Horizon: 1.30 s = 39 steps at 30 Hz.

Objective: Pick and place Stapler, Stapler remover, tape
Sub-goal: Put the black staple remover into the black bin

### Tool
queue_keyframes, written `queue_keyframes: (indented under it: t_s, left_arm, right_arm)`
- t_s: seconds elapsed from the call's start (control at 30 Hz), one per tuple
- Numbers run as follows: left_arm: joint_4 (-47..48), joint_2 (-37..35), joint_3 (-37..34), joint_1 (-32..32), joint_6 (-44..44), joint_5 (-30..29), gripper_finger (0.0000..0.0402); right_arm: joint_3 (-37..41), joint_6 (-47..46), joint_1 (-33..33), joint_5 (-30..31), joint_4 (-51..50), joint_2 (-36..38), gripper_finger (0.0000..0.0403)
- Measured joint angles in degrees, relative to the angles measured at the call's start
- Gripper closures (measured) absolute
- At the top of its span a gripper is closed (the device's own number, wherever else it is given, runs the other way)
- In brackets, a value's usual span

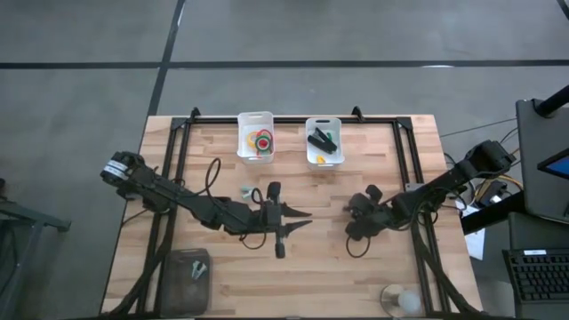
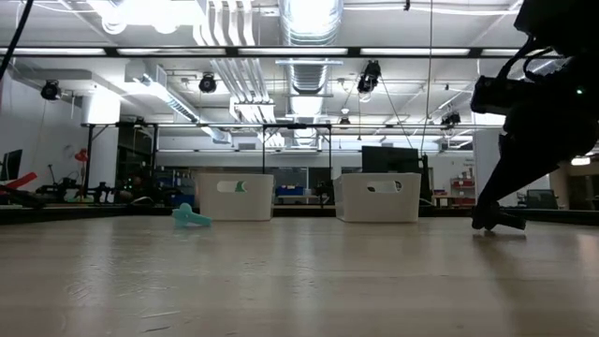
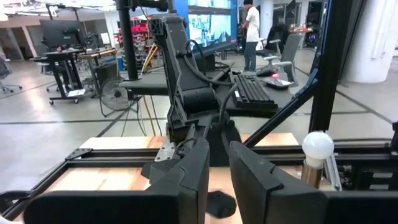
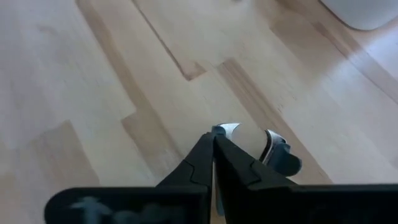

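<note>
Nearest the right wrist camera are the fingers of the right gripper (image 4: 214, 146). They are pressed together low over the wooden table (image 4: 93, 74), and they seem to pinch the chrome claw of a grey staple remover (image 4: 277, 155), probably to lift it.

In the left wrist view the left gripper (image 3: 219, 149) has only a narrow gap and holds nothing. It looks across at the right arm (image 3: 186, 93), so I judge that it waits.

From above, the left gripper (image 1: 305, 218) is at the table's centre and the right gripper (image 1: 354, 227) is at 3 o'clock from it. At the table's 12 o'clock edge stand two white bins. The left bin (image 1: 242, 133) holds the tape rolls (image 1: 260, 140). The right bin (image 1: 336, 124) holds the black stapler (image 1: 320, 138), so these things are already sorted. A teal staple remover (image 1: 247, 190) lies free at 10 o'clock from the left gripper and is not yet placed.

In the low view the teal staple remover (image 2: 192, 217) rests before the left bin (image 2: 236, 197). At 3 o'clock the right gripper (image 2: 496, 223) touches the table.
</note>
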State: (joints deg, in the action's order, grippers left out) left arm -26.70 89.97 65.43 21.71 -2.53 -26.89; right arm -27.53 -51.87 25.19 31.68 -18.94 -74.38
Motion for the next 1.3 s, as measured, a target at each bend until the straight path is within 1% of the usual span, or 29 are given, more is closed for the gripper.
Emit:
queue_keyframes:
  t_s: [0.17, 0.37, 0.63, 0.83, 1.1, 1.3]
  left_arm:
    - [4.4, 0.0, 0.0, 0.0, -0.8, -0.8, 0.0335]
    - [9.3, 0.0, 0.0, -0.6, -1.1, -2.0, 0.0335]
    - [14.9, 0.0, 0.0, -1.8, 5.2, -1.2, 0.0335]
    - [17.3, 0.4, 0.0, -2.7, 7.5, -0.4, 0.0335]
    - [18.2, 1.4, 0.1, -4.7, 12.8, 3.8, 0.0335]
    - [18.8, 1.7, 0.1, -5.8, 13.2, 3.9, 0.0335]
  right_arm:
    - [-0.6, 4.1, 0.8, -0.2, 4.2, 1.1, 0.0395]
    - [-5.9, 11.1, 2.6, 1.4, 4.5, 2.3, 0.0395]
    - [-12.3, 18.5, 7.0, 9.9, 4.2, 2.2, 0.0395]
    - [-16.4, 23.8, 8.9, 14.8, 4.3, 2.2, 0.0395]
    - [-19.6, 29.8, 10.1, 19.6, 4.4, 2.2, 0.0395]
    - [-21.9, 33.2, 10.5, 21.0, 4.7, 2.1, 0.0395]
